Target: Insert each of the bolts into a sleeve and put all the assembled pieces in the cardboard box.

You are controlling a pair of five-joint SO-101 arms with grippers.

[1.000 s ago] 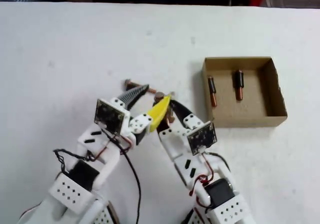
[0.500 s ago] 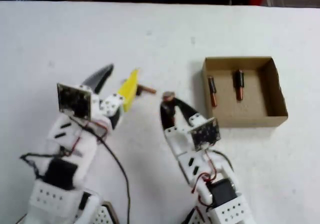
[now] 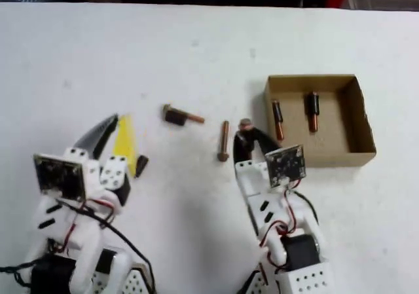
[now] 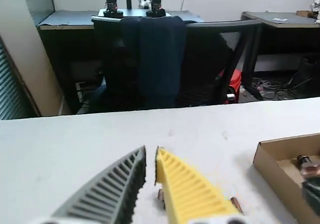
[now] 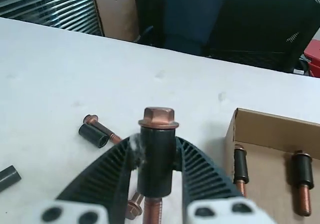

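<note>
The white table [image 3: 196,45] is carrying a shallow, open-topped cardboard box [image 3: 325,156]. The right gripper [image 3: 247,135] is hanging just beside the box wall that faces the left arm. Its dark ribbed fingers [image 5: 200,169] are pinching a held piece [image 5: 157,144]: a black sleeve with a copper flanged hex head sticking out above and a threaded shank showing below. The left gripper [image 3: 119,117] is sitting well apart from the box. Its grey and yellow fingers are lying almost together with only a slit between them, gripping nothing.

Inside the box, a first boxed piece [image 3: 277,119] is lying near that same wall, and a second boxed piece [image 3: 313,110] is lying beside it. Both are copper bolts wearing black sleeves. Outside the box, a bare bolt [image 3: 224,141] is lying just past the right gripper. Another bare bolt [image 3: 180,116], with a loose black sleeve beside it, is lying farther from the box, and another loose sleeve [image 3: 141,165], short and black, is lying farthest, beside the yellow finger.
</note>
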